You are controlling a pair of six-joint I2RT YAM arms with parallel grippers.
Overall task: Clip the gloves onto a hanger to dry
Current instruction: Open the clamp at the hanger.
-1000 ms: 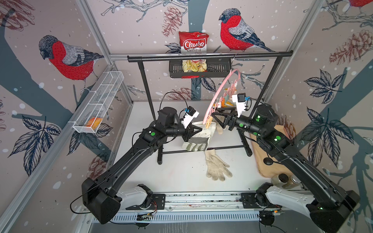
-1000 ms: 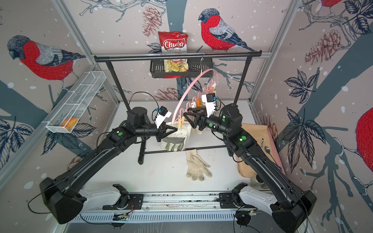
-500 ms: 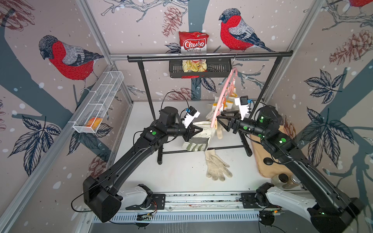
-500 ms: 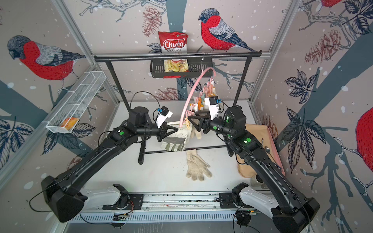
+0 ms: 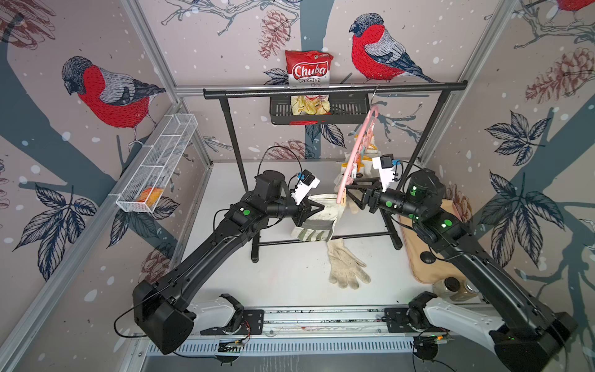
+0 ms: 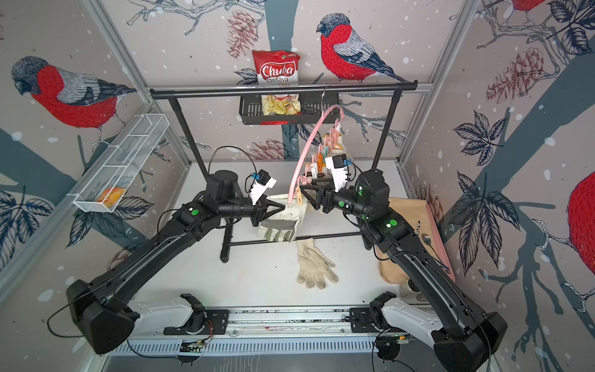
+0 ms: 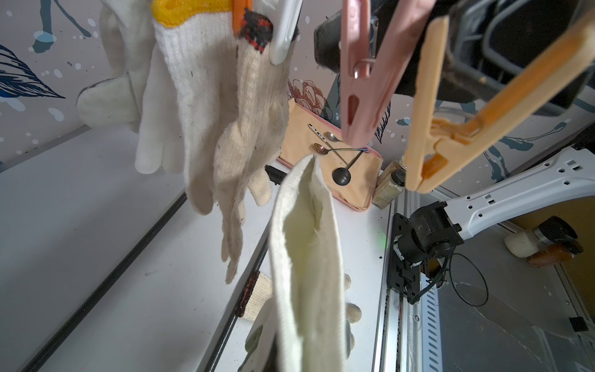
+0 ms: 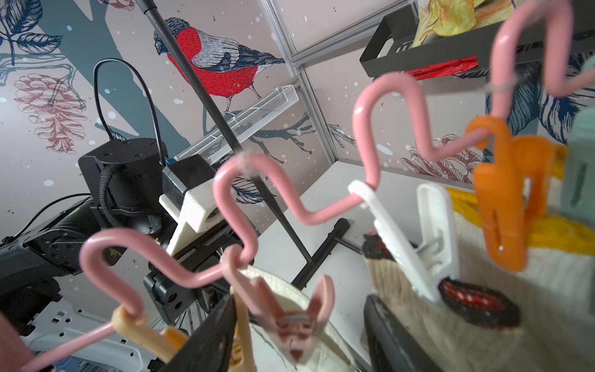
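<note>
Top views first. In both, the left gripper has its jaws pinched on a canvas glove. It holds the glove up off the worktop, cuff right by the low end of the pink hanger. The hanger hangs by its hook from the black rack, swung out at an angle. The right gripper sits on the far side of that low end, jaws spread wide. A knit glove lies flat on the worktop, not hung yet.

Left wrist view: the canvas glove pokes its cuff up just under a pink clip and a peach clip. Both clips look shut, and the cuff isn't in either one. A hung glove with a black-and-red cuff edge is pegged right beside them.

Right wrist view: the pink clip sits between the two spread jaws, with the cuff just behind it. Can't tell if the jaws actually touch it.

So I'd say we're at the lining-up step, cuff to clip. My guess for the next move is that the right jaws squeeze the clip's handles to open its mouth. Then the left arm feeds the cuff edge in, and the right lets go before the left does. The hanger looks free to swing, so that's probably the fiddly bit.
</note>
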